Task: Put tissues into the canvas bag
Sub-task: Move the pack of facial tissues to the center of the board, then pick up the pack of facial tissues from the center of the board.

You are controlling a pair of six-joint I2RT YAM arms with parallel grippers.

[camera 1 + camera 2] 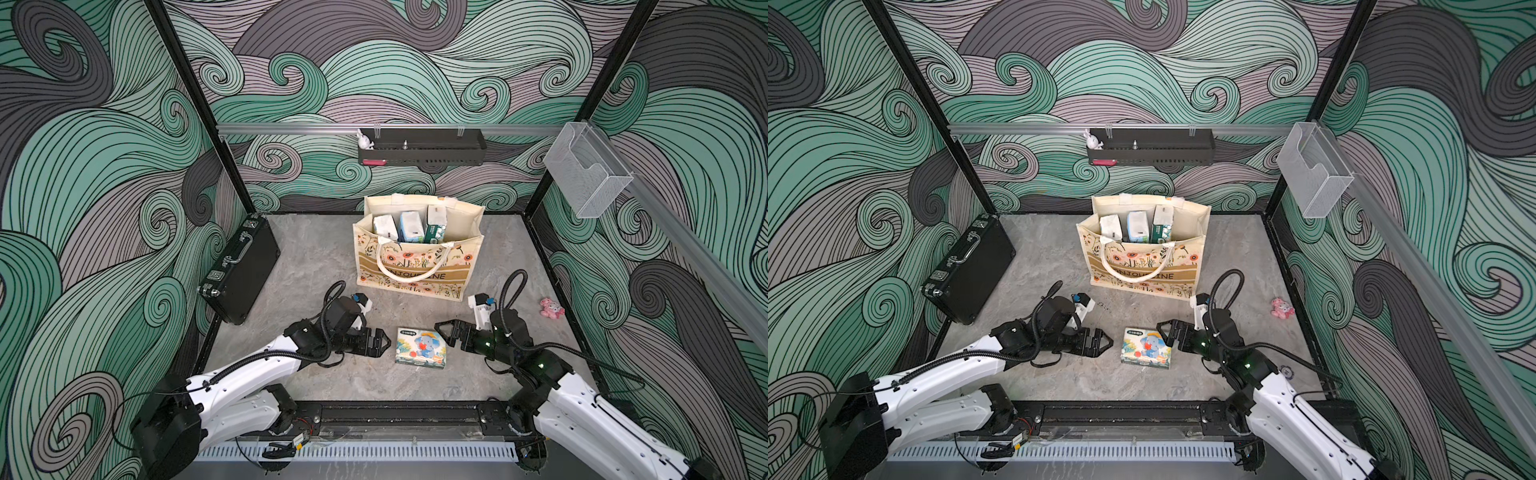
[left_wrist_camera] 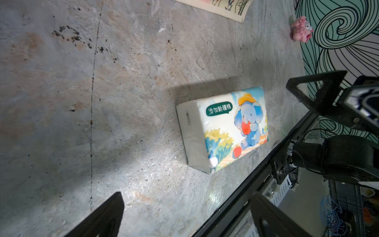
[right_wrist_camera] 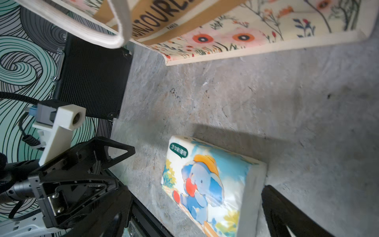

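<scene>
The grey table (image 1: pixel 316 257) covers the floor of the box, and the two arms hide part of its near edge. The canvas bag (image 1: pixel 415 266) stands upright at the back middle. Its front wall hides most of what is inside. Only the tops of three packs poke out: a white pack (image 1: pixel 384 227), a light blue pack (image 1: pixel 411 226) and a green-and-white pack (image 1: pixel 435 226). Whether more packs lie under them cannot be seen. The black case (image 1: pixel 241 270) stands on its edge by the left wall.

The elephant pack (image 1: pixel 422 348) lies flat on the table in front of the bag, well apart from it and between the two claws. The left claw (image 1: pixel 384 343) is near the pack's left end, with its fingers (image 2: pixel 106 213) spread wide and holding nothing. The right claw (image 1: pixel 445 336) is at the pack's far right corner, and it is spread wide too. In the right wrist view one finger (image 3: pixel 287 211) sits very close to the pack's side, but it is hard to tell if it touches. That view also cuts off one end of the pack. The little pink toy (image 1: pixel 551 308) lies by the right wall.
</scene>
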